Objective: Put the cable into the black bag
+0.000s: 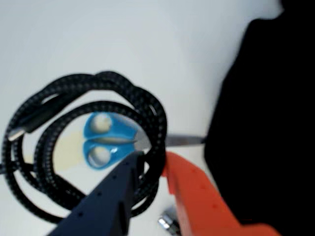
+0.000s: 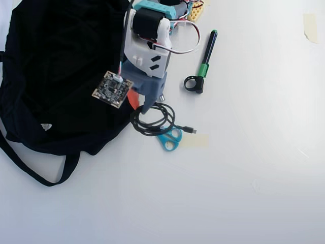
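We see the claw (image 1: 153, 160) closed on a strand of the coiled cable (image 1: 147, 105), which hangs above blue scissors (image 2: 171, 139) on the white table (image 2: 254, 152), just beside the black bag (image 2: 56, 66).

Braided, woven-looking cable (image 1: 152, 123), soft matt cloth black bag (image 2: 61, 71), glossy blue plastic scissors (image 1: 106, 140), smooth white worktop (image 2: 244, 178)
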Robot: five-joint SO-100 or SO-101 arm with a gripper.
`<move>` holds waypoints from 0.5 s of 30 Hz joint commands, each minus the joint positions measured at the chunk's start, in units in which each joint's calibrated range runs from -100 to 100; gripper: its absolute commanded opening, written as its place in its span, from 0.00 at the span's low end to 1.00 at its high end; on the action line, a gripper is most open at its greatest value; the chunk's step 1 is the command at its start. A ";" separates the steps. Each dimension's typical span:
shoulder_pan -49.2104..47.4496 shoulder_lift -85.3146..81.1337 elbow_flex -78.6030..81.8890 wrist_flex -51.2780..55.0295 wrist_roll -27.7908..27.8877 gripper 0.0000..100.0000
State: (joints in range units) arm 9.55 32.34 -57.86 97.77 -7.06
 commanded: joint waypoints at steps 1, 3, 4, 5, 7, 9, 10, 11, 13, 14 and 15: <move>4.06 -4.45 -2.07 1.46 0.40 0.02; 6.01 -4.45 -1.62 1.46 0.40 0.02; 7.05 -4.45 -1.53 1.54 0.40 0.02; 7.88 -4.45 -1.53 1.54 0.40 0.02; 9.89 -4.45 -1.44 1.54 0.87 0.02; 10.72 -4.45 -1.53 1.54 1.97 0.02; 11.17 -4.45 -1.98 1.54 2.39 0.02; 11.91 -4.45 -2.16 1.54 2.76 0.02; 14.16 -4.45 -2.16 1.46 3.28 0.02; 14.68 -4.45 -2.25 1.46 3.65 0.02; 15.06 -4.54 -2.34 1.29 3.91 0.02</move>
State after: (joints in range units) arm 21.90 31.67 -58.02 97.94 -4.32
